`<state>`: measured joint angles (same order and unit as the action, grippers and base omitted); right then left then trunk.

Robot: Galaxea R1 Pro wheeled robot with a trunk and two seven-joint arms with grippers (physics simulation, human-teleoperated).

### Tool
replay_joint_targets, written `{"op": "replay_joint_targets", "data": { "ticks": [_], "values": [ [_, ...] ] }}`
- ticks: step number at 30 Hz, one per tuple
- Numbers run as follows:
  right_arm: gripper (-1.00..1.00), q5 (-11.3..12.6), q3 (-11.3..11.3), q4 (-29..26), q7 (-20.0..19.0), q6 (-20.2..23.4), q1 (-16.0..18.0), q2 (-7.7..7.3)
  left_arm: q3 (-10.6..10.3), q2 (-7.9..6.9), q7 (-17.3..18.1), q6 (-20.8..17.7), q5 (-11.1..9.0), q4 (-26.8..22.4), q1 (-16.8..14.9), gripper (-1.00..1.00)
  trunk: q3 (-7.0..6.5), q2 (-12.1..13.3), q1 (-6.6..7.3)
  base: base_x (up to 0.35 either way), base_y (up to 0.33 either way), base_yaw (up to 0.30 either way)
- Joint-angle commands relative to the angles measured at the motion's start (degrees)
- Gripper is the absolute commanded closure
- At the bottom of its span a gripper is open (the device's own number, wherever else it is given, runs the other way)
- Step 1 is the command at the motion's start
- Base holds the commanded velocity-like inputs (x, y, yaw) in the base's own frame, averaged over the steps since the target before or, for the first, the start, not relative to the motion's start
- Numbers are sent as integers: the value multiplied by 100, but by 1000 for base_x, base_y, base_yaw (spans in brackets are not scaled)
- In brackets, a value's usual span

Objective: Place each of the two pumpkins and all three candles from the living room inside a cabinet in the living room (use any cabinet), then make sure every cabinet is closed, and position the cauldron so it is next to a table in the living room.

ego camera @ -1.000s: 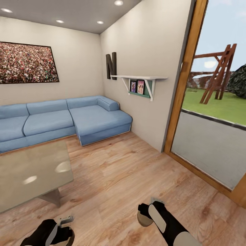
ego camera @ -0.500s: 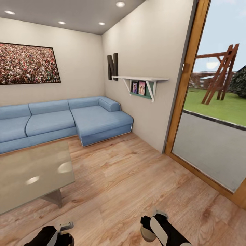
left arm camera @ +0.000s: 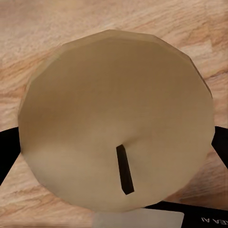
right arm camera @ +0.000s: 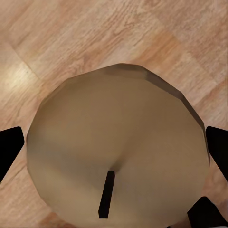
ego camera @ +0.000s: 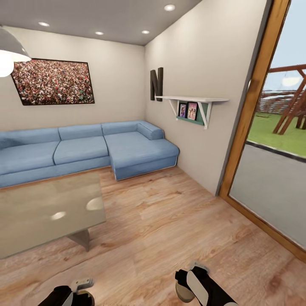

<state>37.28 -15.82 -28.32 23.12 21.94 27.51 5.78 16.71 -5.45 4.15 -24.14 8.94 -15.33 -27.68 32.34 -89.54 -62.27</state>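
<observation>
Gripping candle [left arm camera: 114,123] – left claw [left arm camera: 114,209] | right claw [right arm camera: 114,142] clamps second candle [right arm camera: 118,142], fingers mostly hidden

A blue corner sofa [ego camera: 85,148] hugs the far walls under a framed picture [ego camera: 53,81]; a white wall shelf [ego camera: 193,104] carries photos, and wood floor [ego camera: 170,221] runs to the glass door [ego camera: 272,140].

Beige candle [left arm camera: 114,123] in left tool, another candle [right arm camera: 118,152] in right; glass-topped table [ego camera: 38,212] by left.
</observation>
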Motion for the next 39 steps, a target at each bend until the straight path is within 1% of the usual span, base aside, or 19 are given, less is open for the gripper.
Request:
{"op": "replay_joint_targets", "data": {
  "ticks": [1, 7, 20, 22, 24, 26, 29, 34, 35, 36, 39],
  "values": [
    [100, -1, 0, 1, 0, 1, 0, 1, -1, 0, -2, 2, 2, 1, 0, 100, 0, 0, 0, 0, -206, 291],
    [100, -2, 0, 2, 0, 12, 0, 2, 4, -5, -2, 11, 3, 4, 0, 100, 0, 0, 0, 0, -175, 292],
    [100, -2, -3, 10, 0, 6, 0, 4, 22, -20, -2, 23, -16, 4, -1, 100, 0, 0, 0, 0, -9, 292],
    [100, -2, -4, 10, 0, 9, 0, 43, 23, -18, -2, 25, -20, 4, -1, 100, 0, 0, 0, 0, 0, 292],
    [100, -6, -3, 33, 0, 11, 0, 141, 16, -12, -2, 29, -17, 4, 1, 100, 0, 0, 0, 0, 0, 292],
    [100, -9, -2, 66, 0, 12, 0, 202, 13, -10, -2, 31, -16, 4, 1, 100, 0, 0, 0, -28, 0, 292],
    [100, -10, -4, 91, 0, 19, 0, 238, 11, -9, -2, 32, -15, 4, 0, 100, 7, 0, 0, -33, 0, 284],
    [100, -10, -15, 98, -6, 31, 0, 247, 8, -8, -2, 32, -15, 5, 0, 100, 39, 0, 0, -5, 0, 218],
    [100, -7, -49, 98, -7, 34, 0, 248, 8, -8, -2, 32, -16, 4, -1, 100, 46, 0, 0, -1, 0, 189],
    [100, -5, -132, 98, -8, 36, 0, 248, 14, -8, -2, 32, -17, 4, -1, 100, 54, 0, 0, -1, 0, 186],
    [100, 8, -435, 99, -2, 36, 0, 248, 16, -8, -2, 32, -16, 4, 1, 100, 77, 0, 0, 0, 0, 182]
  ]
}}
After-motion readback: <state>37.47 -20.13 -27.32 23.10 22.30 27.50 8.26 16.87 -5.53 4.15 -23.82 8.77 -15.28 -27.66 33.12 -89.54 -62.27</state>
